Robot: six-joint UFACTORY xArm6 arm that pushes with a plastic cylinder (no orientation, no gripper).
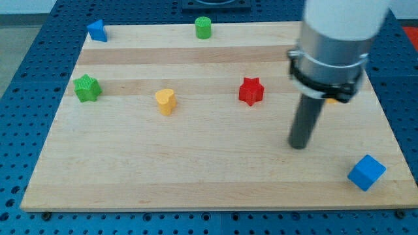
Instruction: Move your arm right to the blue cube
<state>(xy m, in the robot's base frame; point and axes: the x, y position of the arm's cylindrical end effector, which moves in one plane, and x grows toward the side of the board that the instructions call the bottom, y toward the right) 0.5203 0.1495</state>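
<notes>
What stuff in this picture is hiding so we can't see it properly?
- Orange block, camera view: only a sliver shows behind the arm's grey collar; its shape cannot be told.
- Arm: cut off by the view's top edge.
- Dark object beyond the board: cut off by the top edge.

My tip shows plainly, up-left of the blue cube.

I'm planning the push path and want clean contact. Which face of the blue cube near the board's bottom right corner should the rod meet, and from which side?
There's nothing to grip with, so it's a push. The blue cube sits rotated, a corner pointing toward my tip, which stands to its upper left with bare board between. I'd probably meet its left-facing side squarely from the view's left; hitting the corner would likely spin it.
</notes>
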